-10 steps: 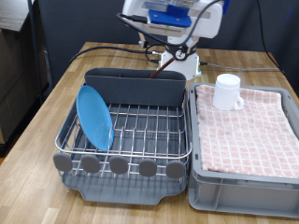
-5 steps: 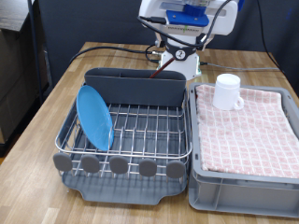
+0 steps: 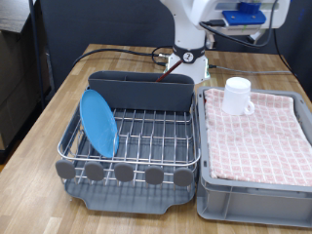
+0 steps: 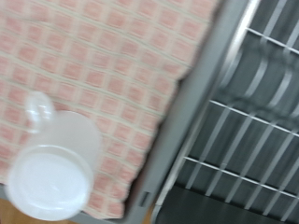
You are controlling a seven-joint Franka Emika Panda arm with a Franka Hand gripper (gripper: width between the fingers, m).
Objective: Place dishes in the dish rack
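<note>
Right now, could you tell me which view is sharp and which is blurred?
Exterior view: sharp, evenly lit, the plate and mug crisp. Wrist view: motion-blurred, the mug, cloth and rack wires smeared; the end effector does not show in it.

Even, bright room light falls on my bench point(image 3: 39, 117); shadows under the rack point(image 3: 132, 136) stay soft and short. My exterior view is sharp. My wrist view is smeared with motion blur, the mug point(image 4: 51, 168) washed out and pale.
</note>
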